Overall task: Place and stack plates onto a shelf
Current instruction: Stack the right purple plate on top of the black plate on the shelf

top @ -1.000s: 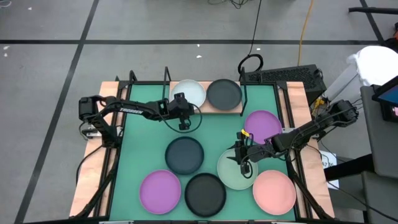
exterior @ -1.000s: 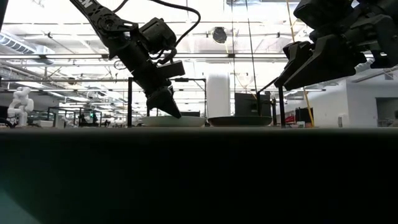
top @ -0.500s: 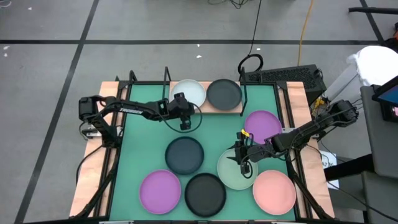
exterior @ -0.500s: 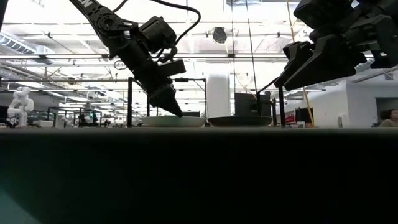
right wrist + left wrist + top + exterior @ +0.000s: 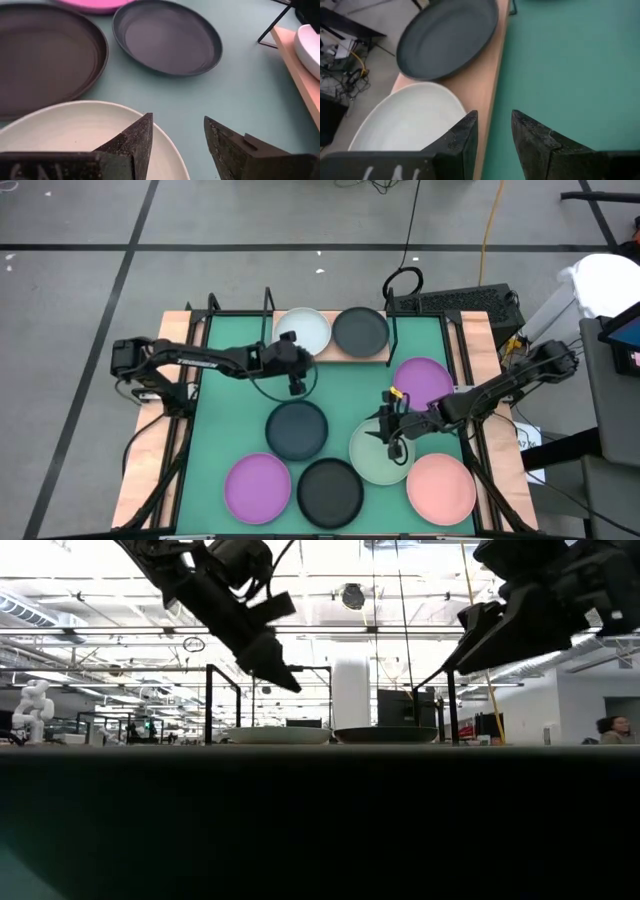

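On the shelf (image 5: 345, 354) at the table's far edge, a white plate (image 5: 302, 330) and a dark grey plate (image 5: 360, 330) rest side by side on the wooden board. My left gripper (image 5: 297, 386) hangs open above the mat just in front of the white plate (image 5: 410, 125), with nothing between its fingers. My right gripper (image 5: 393, 446) stands open above the pale mint plate (image 5: 378, 455), with its fingers over the plate's rim (image 5: 100, 125). The dark teal (image 5: 297, 429), black (image 5: 330, 492), salmon pink (image 5: 441, 487) and two purple plates (image 5: 258, 487) (image 5: 422, 380) lie flat on the green mat.
Black wire posts (image 5: 391, 340) rise at the shelf's ends and back. Wooden strips (image 5: 150, 460) run along the table's left and right sides. Bare green mat (image 5: 230, 405) lies between the shelf and the near plates. A keyboard (image 5: 455, 302) sits beyond the far right corner.
My left gripper has risen from the white plate's near rim and drawn back a little toward the table's near left. The white plate stays on the shelf.
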Action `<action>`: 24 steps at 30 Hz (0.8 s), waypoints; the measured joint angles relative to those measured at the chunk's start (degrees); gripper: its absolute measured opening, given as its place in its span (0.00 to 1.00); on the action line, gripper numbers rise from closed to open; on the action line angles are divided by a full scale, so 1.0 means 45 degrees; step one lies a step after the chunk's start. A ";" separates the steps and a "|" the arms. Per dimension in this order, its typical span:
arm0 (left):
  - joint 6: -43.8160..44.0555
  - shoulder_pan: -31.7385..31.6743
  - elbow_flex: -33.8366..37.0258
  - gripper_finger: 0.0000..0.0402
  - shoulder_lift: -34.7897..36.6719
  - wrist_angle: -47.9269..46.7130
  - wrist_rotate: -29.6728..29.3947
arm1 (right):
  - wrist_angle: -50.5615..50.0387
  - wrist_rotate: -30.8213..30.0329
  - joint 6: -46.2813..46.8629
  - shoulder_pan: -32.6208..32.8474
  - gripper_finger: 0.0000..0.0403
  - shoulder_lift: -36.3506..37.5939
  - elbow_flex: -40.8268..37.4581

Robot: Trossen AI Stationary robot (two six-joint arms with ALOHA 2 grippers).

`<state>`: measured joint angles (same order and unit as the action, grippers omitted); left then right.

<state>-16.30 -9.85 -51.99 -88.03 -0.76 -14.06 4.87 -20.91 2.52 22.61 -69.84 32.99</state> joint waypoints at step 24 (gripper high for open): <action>0.1294 0.1828 -0.0015 0.31 0.0466 -0.0757 0.0009 | -0.9399 -0.0288 0.4669 0.0000 0.39 0.2547 0.2137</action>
<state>-10.48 -1.62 -52.05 -85.93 -4.17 -14.02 -37.43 -22.20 23.52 22.61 -58.38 42.61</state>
